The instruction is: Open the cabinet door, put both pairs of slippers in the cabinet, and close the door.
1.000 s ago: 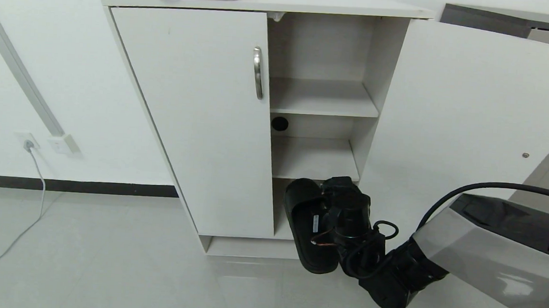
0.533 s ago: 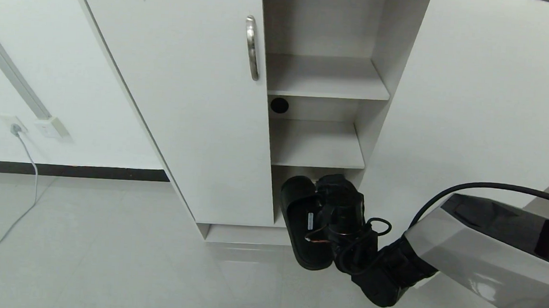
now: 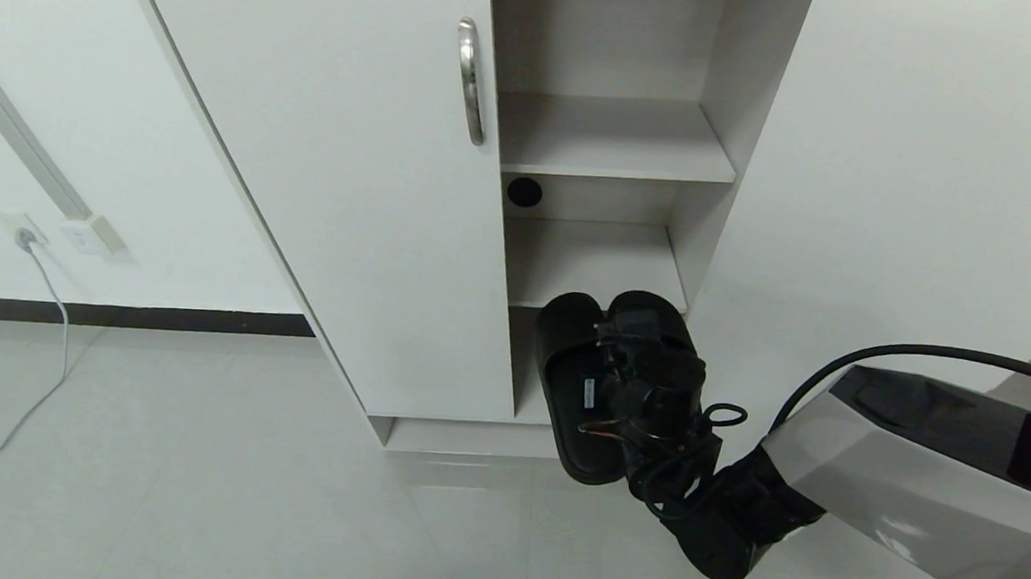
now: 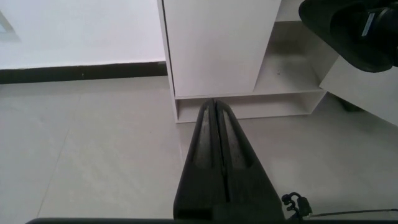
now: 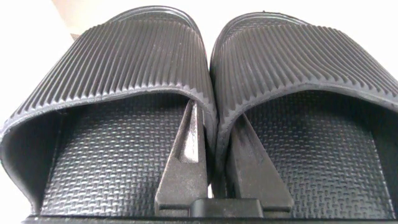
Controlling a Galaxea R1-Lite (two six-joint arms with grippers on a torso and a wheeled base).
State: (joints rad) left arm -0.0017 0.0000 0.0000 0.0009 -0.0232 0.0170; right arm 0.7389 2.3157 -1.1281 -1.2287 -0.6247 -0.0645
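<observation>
Right gripper (image 3: 615,345) is clamped on the black slippers (image 3: 574,392). One finger is slid under each strap, so the two inner side walls are squeezed together between them. The right wrist view shows this plainly, with the gripper (image 5: 217,124) between the ribbed straps of the slippers (image 5: 124,74). Pinching the shared walls lets one hand carry the pair as a single piece, side by side and soles down.

The slippers sit at lower centre of the head frame, toes aimed at the cabinet (image 3: 717,212) and heels out over the floor (image 3: 244,488). That toe-first line suits, I judge, a straight push into the middle bay, onto the middle shelf (image 3: 593,263). The open door (image 3: 890,169) is swung wide at the right of the frame, clear of the arm. The shut door (image 3: 334,180) fills the upper left. Left gripper (image 4: 215,112) is pressed closed on nothing, pointing nearly level toward the cabinet's base, out of the way.

I cannot tell whether the toes are past the bay's front edge or just before it, since from above they overlap the middle shelf's lip. The wrist hides most of the right-hand slipper and the bottom bay's floor. The cabinet's top is cut off at the upper edge of the frame, so what lies up there cannot be told. The open door's outer edge also runs off the frame.
</observation>
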